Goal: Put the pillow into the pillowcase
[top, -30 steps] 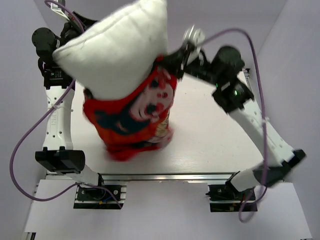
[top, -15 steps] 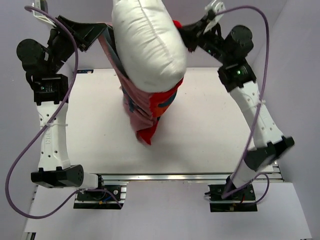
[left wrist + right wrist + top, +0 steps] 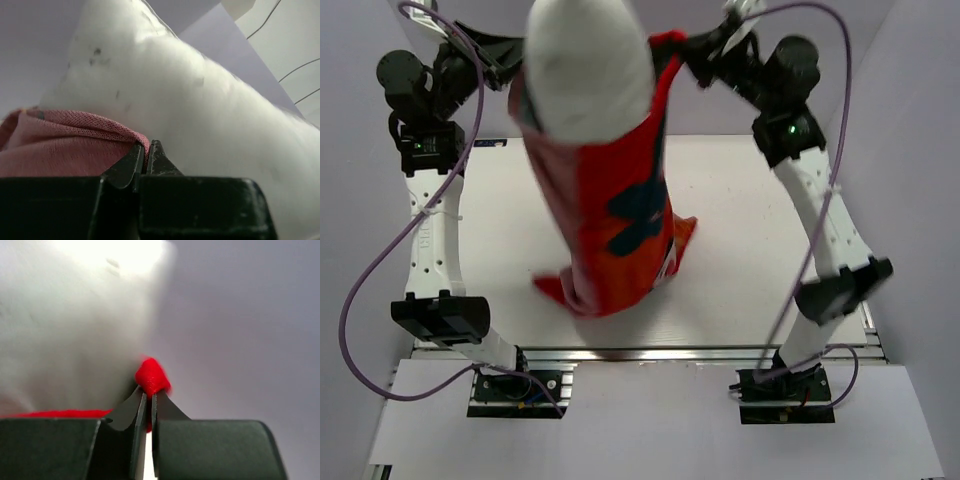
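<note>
High above the white table [image 3: 760, 260], the plump white fabric pillow [image 3: 585, 75] sits partway inside the limp red printed pillowcase [image 3: 620, 220]. Its upper end sticks out of the opening, while the cover's lower end hangs down and appears to rest on the tabletop. On one side the left gripper [image 3: 147, 150] is clenched on the pink-lined rim of the opening, just beside the pillow; on the other the right gripper [image 3: 147, 399] pinches a fold of the red rim, jaws nearly touching.

pillow [image 3: 588, 75]: plump, white, upper end protruding from the case mouth
pillowcase [image 3: 620, 215]: red, hanging upright, bottom touching the table
</note>
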Available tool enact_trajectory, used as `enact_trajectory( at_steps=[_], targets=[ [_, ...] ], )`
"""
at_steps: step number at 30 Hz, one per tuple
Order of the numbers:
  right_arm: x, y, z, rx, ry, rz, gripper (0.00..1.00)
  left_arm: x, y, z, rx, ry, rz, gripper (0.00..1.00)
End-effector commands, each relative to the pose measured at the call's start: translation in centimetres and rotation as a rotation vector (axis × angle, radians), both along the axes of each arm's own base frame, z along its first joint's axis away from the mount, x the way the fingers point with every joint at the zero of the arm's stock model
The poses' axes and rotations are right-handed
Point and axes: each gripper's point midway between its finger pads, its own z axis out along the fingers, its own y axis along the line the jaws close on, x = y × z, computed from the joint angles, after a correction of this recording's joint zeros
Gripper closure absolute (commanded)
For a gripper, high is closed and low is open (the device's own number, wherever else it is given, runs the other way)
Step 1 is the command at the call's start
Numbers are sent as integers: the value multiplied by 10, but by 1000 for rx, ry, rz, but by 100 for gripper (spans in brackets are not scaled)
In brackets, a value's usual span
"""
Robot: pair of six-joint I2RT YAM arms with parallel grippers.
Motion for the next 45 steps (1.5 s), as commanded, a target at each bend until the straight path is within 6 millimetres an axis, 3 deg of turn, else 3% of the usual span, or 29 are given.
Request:
enact_trajectory(
  at_steps=[1, 3, 4, 5, 6, 7, 8, 11, 13, 14, 15, 17, 19, 20, 21, 22, 23, 24, 26, 28, 33, 34, 35, 37, 39, 40, 41, 43, 45],
  targets=[
    [39, -83, 78, 203, -107, -252, 100, -79, -3, 69, 45, -224, 23, 100],
    [-17, -63, 91, 216, -143, -45, 100, -61, 4, 40, 59, -97, 79, 100],
    [-16, -39, 43, 165, -58, 38, 100, -56, 7, 30, 60, -66, 103, 100],
    [-74, -35, 58, 163, -138, 122, 100, -56, 12, 28, 50, -59, 141, 100],
    [-127, 0, 48, 125, -207, 261, 100, -45, 14, 12, 43, -19, 150, 100],
    [-143, 23, 7, 62, -172, 333, 100, -43, 15, 10, 39, -17, 154, 100],
    [-196, 27, 10, 66, -219, 445, 100, -36, 16, 7, 29, -1, 159, 100],
    [-173, 39, 2, 54, -251, 327, 100, -34, 14, 20, 19, -13, 140, 100],
    [-90, 16, 16, 95, -139, 67, 100, -42, 9, 29, 20, -28, 102, 100],
    [-50, 7, 47, 165, -102, 15, 100, -47, 9, 32, 23, -37, 98, 100],
    [-3, -33, 55, 201, -42, -70, 100, -56, 8, 35, 27, -36, 100, 100],
    [22, -45, 75, 223, 23, -63, 100, -60, 8, 34, 40, -37, 100, 100],
    [2, -23, 60, 132, 44, 77, 100, -60, 6, 30, 44, -29, 82, 100],
    [-48, -20, 79, 128, -16, 192, 100, -54, 6, 22, 40, -8, 80, 100],
    [-76, 24, 21, 27, 75, 380, 100, -51, 7, 21, 38, -20, 80, 100],
    [-150, 16, 40, 29, -37, 451, 100, -46, 6, 18, 37, -17, 74, 100],
    [-176, 27, 26, -24, -189, 448, 100, -40, 7, 13, 36, -13, 72, 100],
    [-213, 63, -21, -41, -148, 522, 100, -37, 7, 15, 36, -32, 69, 100],
    [-244, 59, -23, -27, -176, 541, 100, -31, 4, 13, 38, -38, 43, 100],
    [-205, 70, -15, -25, -115, 419, 100, -36, 1, 14, 49, -52, 24, 100],
    [-29, 4, 46, 90, -50, -15, 100, -79, -8, 19, 69, -74, -24, 100],
    [10, 15, 15, 45, 77, -30, 100, -81, -9, 14, 69, -63, -25, 100],
    [-8, -3, 65, 106, -19, -35, 100, -87, -9, 15, 67, -75, -26, 100],
    [-38, -1, 78, 106, -29, 53, 100, -92, -8, 19, 57, -91, -14, 100],
    [-80, 44, 35, 24, 27, 214, 100, -76, -3, 23, 37, -92, 25, 100],
    [-143, 25, 75, 79, -169, 248, 100, -73, -1, 30, 29, -108, 36, 100],
    [-170, 66, 15, 20, -93, 362, 100, -65, 1, 32, 20, -108, 49, 100],
    [-230, 64, 18, 25, -155, 457, 100, -36, 6, 27, -9, -73, 66, 100],
    [-240, 71, 16, 10, -126, 447, 100, -33, 5, 35, -22, -113, 51, 100]
  ],
)
